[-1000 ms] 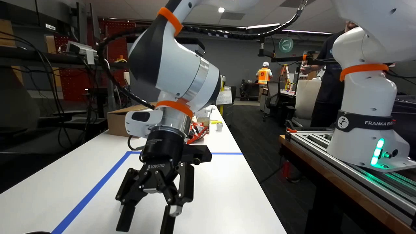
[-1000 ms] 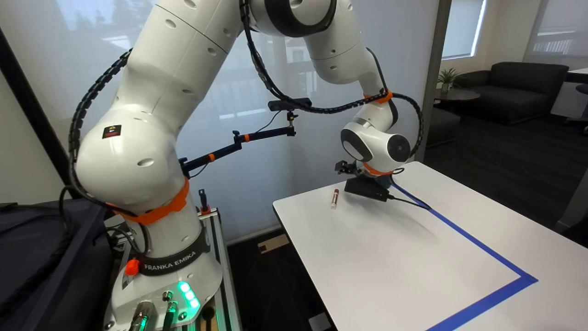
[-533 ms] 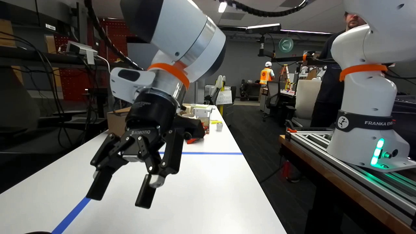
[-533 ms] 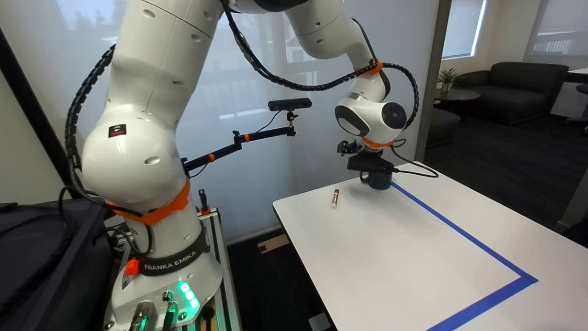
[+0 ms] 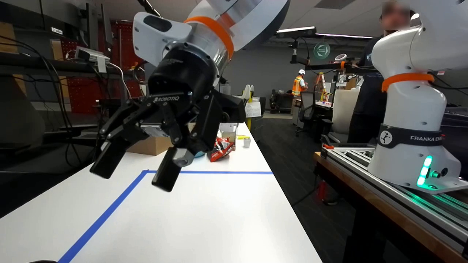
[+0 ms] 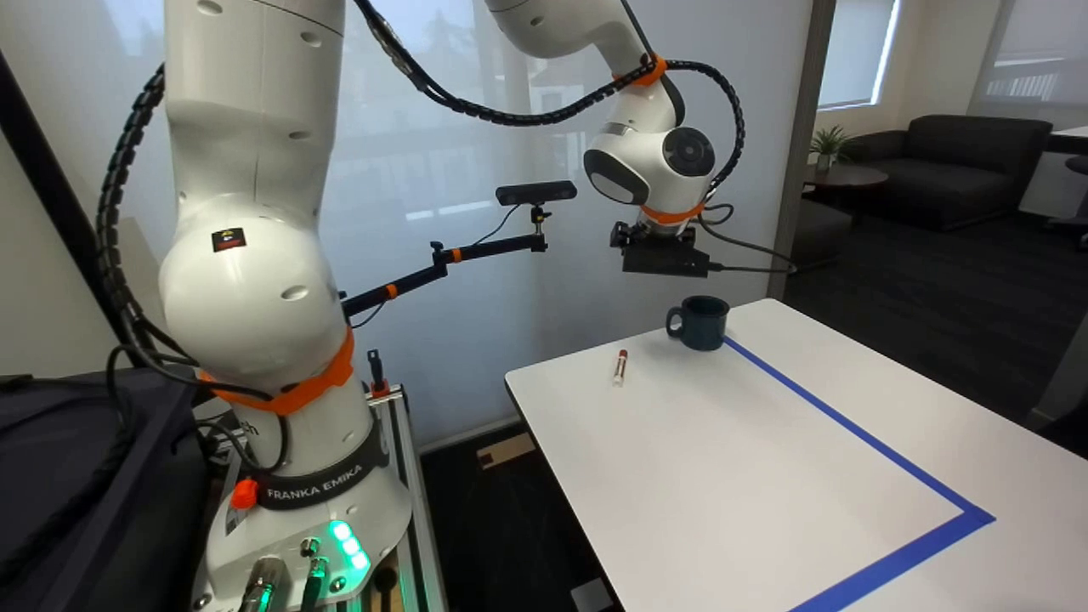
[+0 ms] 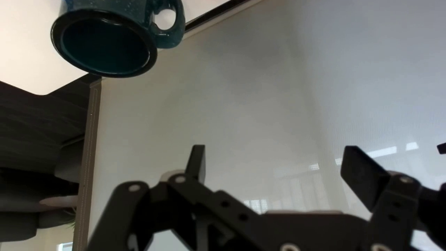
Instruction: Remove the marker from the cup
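Raised since a moment ago, the gripper, lettered ROBOTIQ, hangs released, jaws spread, leaving the mug fully in sight; the arm base reads FRANKA EMIKA. In an exterior view the red-capped marker lies on the table, at the mug's eight o'clock, near an edge; white surface runs toward five o'clock, bounded by blue tape.

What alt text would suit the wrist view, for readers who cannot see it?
Open, empty gripper at the bottom, before a pale screen. The scene looks upside down: at upper left, a dark teal cup stands on a white table.
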Robot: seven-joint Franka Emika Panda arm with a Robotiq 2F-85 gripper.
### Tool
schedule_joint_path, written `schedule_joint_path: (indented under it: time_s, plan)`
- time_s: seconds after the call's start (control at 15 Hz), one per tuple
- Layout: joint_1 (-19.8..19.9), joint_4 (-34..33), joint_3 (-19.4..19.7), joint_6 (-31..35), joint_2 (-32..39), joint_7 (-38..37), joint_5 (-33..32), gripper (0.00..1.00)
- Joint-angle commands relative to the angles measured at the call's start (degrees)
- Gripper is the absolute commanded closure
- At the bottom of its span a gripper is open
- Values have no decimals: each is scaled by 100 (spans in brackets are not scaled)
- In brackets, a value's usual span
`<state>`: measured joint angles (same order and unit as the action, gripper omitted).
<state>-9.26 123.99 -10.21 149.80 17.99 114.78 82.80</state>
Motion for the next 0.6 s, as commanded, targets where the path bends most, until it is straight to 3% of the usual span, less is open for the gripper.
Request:
schedule_joint_path:
  time_s: [0.0,0.53]
  plan:
    - [-41,-8,63,-19,23,-22,-15,0]
    - [-24,-48,100,-23,151,-21,-18,0]
